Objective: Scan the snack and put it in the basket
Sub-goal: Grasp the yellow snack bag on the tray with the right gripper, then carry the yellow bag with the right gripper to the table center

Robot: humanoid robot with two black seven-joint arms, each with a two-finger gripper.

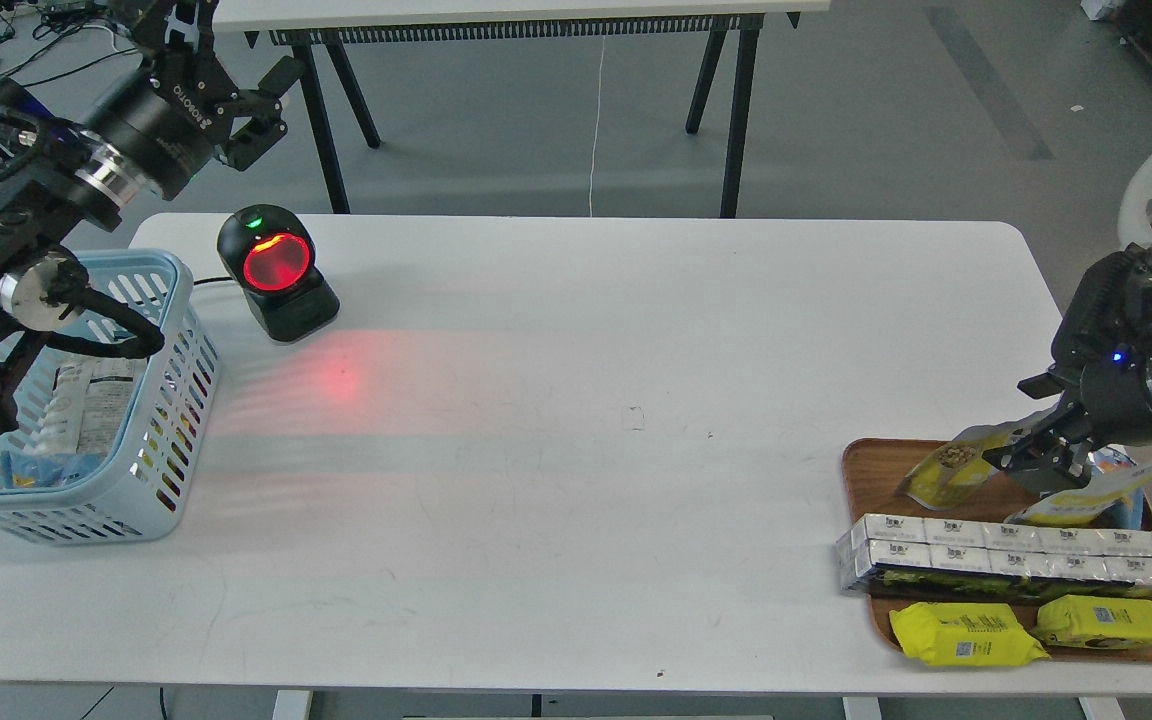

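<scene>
The snack (948,470), a small pouch with a white top, a yellow lower part and a nut picture, leans tilted at the back of a brown wooden tray (868,478). My right gripper (1028,460) is low at the pouch's upper right edge; its dark fingers blend together. The light blue slotted basket (172,300) stands at the table's left end with packets inside. My left gripper (268,100) is raised behind the table's far left corner, above and behind the basket, open and empty.
A black barcode scanner (278,272) with a red glowing window stands right of the basket, casting red light on the table. The tray also holds a blue-and-yellow pouch (1096,495), a row of white boxes (1026,560) and two yellow pillow packs (966,635).
</scene>
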